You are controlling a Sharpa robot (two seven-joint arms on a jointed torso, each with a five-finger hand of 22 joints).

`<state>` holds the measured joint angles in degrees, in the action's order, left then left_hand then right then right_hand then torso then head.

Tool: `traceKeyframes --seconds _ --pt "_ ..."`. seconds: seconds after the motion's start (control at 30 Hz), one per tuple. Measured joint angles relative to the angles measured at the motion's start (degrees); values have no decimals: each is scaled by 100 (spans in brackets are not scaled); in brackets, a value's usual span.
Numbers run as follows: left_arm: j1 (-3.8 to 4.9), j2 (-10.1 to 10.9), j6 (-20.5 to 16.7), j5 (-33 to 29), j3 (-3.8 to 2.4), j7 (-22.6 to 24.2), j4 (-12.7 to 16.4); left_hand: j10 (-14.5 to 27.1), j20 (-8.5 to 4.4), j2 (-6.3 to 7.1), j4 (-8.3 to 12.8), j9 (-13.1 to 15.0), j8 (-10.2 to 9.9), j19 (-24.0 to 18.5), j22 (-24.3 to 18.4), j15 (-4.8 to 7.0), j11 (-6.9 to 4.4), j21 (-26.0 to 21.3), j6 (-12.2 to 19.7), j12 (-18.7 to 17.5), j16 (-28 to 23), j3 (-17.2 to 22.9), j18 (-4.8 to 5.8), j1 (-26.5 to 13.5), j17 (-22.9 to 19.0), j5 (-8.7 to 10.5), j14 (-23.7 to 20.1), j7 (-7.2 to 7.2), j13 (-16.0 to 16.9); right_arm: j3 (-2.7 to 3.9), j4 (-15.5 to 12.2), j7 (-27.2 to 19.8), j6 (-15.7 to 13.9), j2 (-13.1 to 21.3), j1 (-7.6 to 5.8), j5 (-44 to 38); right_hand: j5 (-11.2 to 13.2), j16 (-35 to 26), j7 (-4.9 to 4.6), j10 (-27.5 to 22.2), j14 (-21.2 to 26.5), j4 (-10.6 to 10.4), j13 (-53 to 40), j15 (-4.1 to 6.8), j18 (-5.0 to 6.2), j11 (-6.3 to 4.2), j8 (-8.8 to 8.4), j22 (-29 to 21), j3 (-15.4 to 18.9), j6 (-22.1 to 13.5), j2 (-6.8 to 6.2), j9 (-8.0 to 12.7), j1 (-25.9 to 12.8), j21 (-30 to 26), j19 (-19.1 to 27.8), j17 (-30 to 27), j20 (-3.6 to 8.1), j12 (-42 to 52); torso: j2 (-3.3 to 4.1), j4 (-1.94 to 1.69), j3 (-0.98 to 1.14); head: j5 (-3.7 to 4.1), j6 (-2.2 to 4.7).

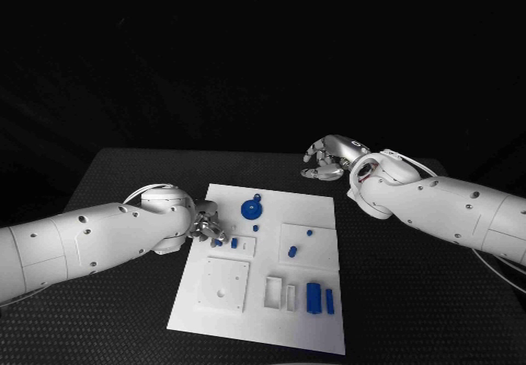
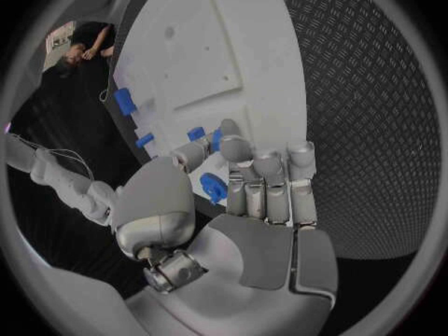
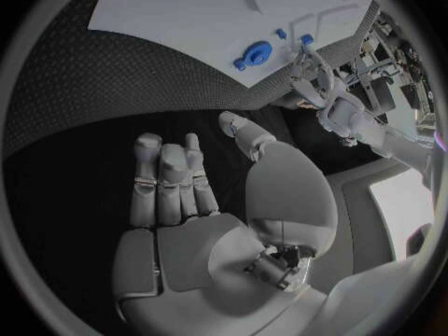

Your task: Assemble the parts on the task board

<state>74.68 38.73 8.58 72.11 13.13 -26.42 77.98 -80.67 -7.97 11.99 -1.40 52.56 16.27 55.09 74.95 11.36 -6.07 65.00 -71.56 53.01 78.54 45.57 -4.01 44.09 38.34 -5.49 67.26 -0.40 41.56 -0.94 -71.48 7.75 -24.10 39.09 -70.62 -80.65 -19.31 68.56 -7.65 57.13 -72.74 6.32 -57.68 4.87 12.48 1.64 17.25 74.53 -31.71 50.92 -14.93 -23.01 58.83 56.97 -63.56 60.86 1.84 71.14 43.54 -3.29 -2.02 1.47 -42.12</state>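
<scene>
Now the left hand is working at the small blue parts near the task board's left edge.

Small blue parts (image 1: 232, 242) are lying on the task board (image 1: 312, 323); the left hand (image 1: 206, 228) is bending its fingers (image 2: 266, 173) over them, perhaps touching one, grip unclear; the right hand (image 1: 330, 157) is hovering off-board, loosely curled, holding nothing. Next is calling for a secure pinch.

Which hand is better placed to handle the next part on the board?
Left, probably. The left hand is at the task board's left edge, fingers among the small blue parts. The right hand hangs off the board, over bare table, holding nothing.
</scene>
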Motion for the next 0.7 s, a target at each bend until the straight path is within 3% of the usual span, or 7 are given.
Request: traceKeyframes --seconds 0.57,0.7 --pt "-1 0 1 -11 0 17 -13 0 0 83 -14 -2 12 0 -1 -3 0 0 12 0 -21 -13 0 83 0 22 -2 -12 0 0 -3 0 1 0 0 -1 0 0 -5 0 0 0 0 0 0 0 0 -1 0 -25 0 5 0 -2 1 0 -1 0 1 3 3 -8 -4" --pt "0 2 0 -16 0 27 -14 47 0 -41 128 8 10 0 -2 -4 3 0 17 0 -22 -18 0 223 0 -57 -4 -17 0 0 -1 0 2 -2 0 -1 0 0 -10 0 0 0 4 0 0 0 0 -1 0 -31 0 5 0 -2 1 0 -1 0 2 4 1 -8 -5"
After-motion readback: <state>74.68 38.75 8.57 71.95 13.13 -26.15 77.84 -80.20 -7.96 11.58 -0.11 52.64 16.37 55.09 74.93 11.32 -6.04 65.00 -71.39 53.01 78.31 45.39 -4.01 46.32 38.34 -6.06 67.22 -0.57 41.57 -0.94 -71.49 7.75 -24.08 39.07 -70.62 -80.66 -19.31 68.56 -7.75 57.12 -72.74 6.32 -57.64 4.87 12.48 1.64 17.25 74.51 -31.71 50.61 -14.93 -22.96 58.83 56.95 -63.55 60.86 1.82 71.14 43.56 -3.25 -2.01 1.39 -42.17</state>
